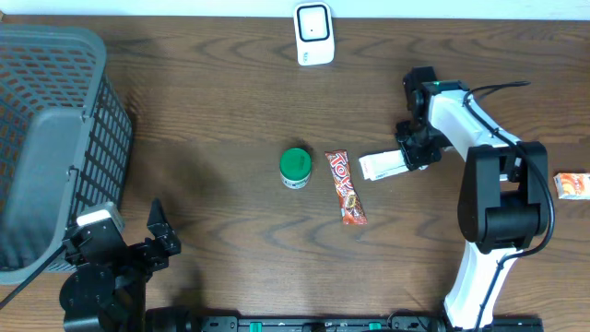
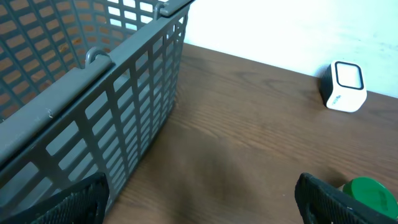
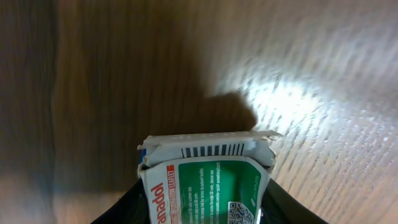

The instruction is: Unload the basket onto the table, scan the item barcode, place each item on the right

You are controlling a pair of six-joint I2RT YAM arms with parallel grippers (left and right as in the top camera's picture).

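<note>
Overhead shows a dark wooden table (image 1: 212,111) against a white wall (image 1: 184,7). The right gripper (image 1: 412,157) clamps one white-and-green packet (image 1: 382,166), right of centre. The left gripper (image 2: 205,214) gapes wide, empty, beside one grey basket (image 1: 55,138). Also one green-lidded jar (image 1: 296,167), one red candy bar (image 1: 346,188) and one white scanner (image 1: 314,33).

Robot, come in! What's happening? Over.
Left gripper open, by basket. Right gripper grips packet, barcode showing. Nothing between packet and scanner.
</note>
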